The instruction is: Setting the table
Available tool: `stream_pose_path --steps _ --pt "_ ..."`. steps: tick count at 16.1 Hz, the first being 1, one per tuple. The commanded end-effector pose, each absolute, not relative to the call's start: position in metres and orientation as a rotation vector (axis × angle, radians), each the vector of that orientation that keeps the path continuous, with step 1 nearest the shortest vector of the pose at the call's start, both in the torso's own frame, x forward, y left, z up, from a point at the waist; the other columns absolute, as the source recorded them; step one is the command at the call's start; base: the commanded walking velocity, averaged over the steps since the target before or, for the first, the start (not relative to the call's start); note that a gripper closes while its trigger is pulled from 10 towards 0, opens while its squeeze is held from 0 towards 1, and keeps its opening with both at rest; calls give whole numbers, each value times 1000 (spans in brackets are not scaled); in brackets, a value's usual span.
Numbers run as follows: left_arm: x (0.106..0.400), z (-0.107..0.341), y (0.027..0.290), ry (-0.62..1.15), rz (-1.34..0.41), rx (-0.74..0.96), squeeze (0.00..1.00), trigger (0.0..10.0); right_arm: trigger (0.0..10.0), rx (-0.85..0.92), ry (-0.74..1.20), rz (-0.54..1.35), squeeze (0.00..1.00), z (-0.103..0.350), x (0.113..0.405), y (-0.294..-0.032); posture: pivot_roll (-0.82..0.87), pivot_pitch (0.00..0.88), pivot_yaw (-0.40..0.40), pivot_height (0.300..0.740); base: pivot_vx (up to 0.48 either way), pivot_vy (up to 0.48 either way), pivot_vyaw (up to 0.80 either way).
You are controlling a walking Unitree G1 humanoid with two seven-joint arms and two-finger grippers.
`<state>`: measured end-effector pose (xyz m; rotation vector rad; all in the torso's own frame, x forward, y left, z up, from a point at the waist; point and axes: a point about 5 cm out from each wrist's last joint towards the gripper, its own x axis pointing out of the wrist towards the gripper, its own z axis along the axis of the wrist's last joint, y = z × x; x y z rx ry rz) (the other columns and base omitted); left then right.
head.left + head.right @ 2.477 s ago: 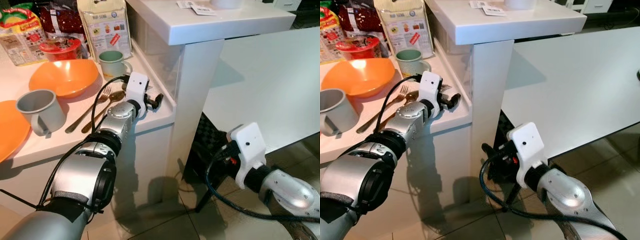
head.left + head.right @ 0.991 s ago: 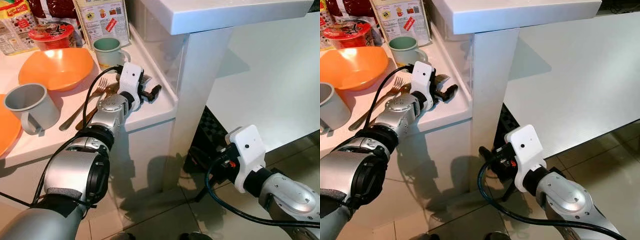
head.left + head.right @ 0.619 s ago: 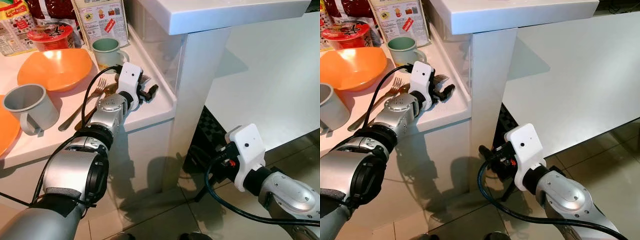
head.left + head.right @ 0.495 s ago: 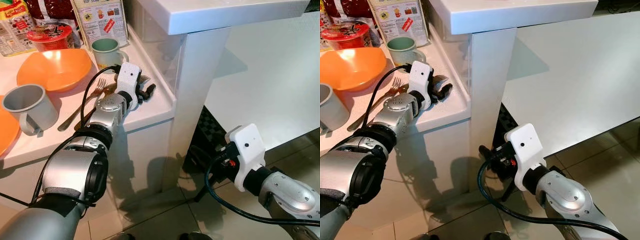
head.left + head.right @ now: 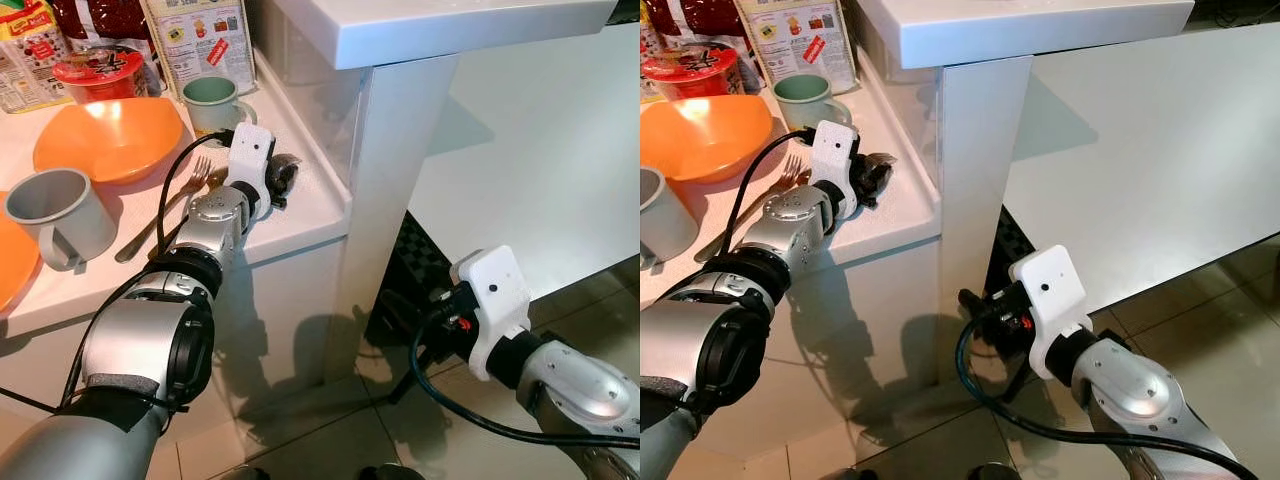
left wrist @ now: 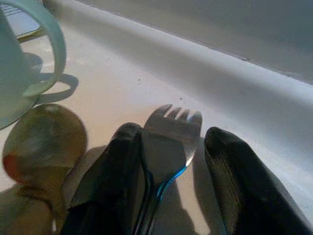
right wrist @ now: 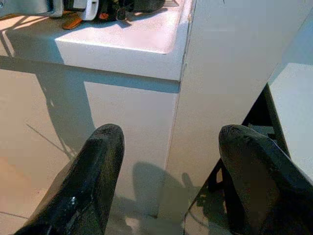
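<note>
Left gripper (image 6: 168, 161), fingers parted, straddles a silver fork (image 6: 168, 142); gold spoon (image 6: 41, 142) at its 9 o'clock; right gripper (image 7: 171, 166) spread open

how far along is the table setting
Nothing looks set yet: the orange bowl, grey mug and green mug sit on the counter. The left gripper, open, straddles a fork beside a spoon. Grasping and carrying remain.
</note>
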<state>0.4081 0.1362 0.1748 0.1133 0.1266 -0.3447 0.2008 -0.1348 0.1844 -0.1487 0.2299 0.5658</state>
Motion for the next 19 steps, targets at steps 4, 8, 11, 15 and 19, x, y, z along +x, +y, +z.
stream_pose_path --steps 4,8,11,15,19 --pt "411 181 135 126 -328 112 0 0 10000 -152 225 557 0 184 206 -135 -309 53 7 740 0 0 0" --pt "415 199 136 67 -310 50 0 0 10000 -146 191 555 0 185 218 -132 -268 19 19 740 0 0 0" --pt "419 210 142 38 -259 30 0 0 10000 -131 159 563 0 186 230 -126 -217 0 14 740 0 0 0" --pt "422 229 148 -11 -238 40 0 0 10000 -113 100 592 0 187 254 -114 -112 0 -3 740 0 0 0" --pt "421 237 147 -68 -277 33 0 0 10000 -95 80 614 0 183 261 -108 -44 0 -16 740 0 0 0"
